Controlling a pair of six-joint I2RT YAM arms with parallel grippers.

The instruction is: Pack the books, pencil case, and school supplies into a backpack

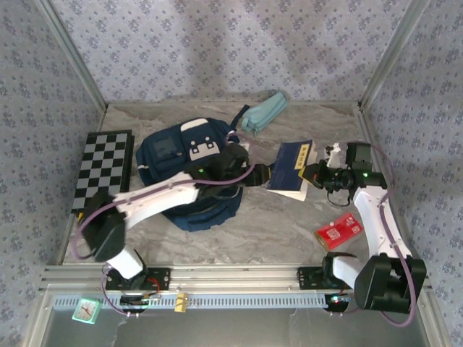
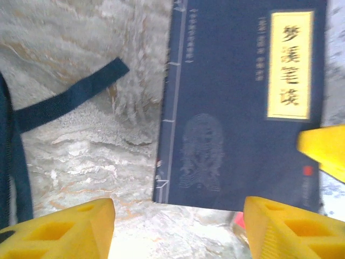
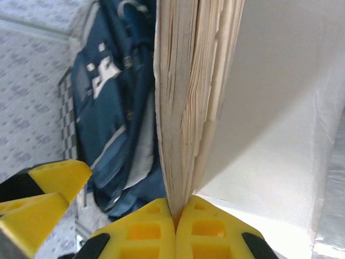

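The navy book [image 1: 291, 165] is held up above the grey marbled surface [image 1: 275, 224] just right of middle in the top view, cover up, its yellow title label [image 2: 290, 65] plain in the left wrist view. The right jaws are clenched on it: in the right wrist view both yellow fingers [image 3: 145, 229] press together on the bottom of the cream page edges [image 3: 180, 108], and from above that grip sits at the book's 3 o'clock edge. The left jaws stand released at the book's 9 o'clock edge. In their own view the two yellow fingertips [image 2: 59, 226] sit well apart with nothing between them, the book's near edge just beyond. A yellow fingertip of the other arm [image 2: 323, 151] reaches in over the book's corner. The backpack [image 1: 177, 155] lies at the book's 9 o'clock, partly under the left arm, and one dark strap [image 2: 70, 97] trails across the stone beside the book. The teal pencil case [image 1: 264, 113] rests at the book's 11 o'clock, near the back wall and touching the backpack's far corner. The red packet [image 1: 338, 231] lies at the book's 5 o'clock, apart from it and beside the right arm. The checkered board [image 1: 105, 170] lies at the backpack's 9 o'clock, against the left wall.
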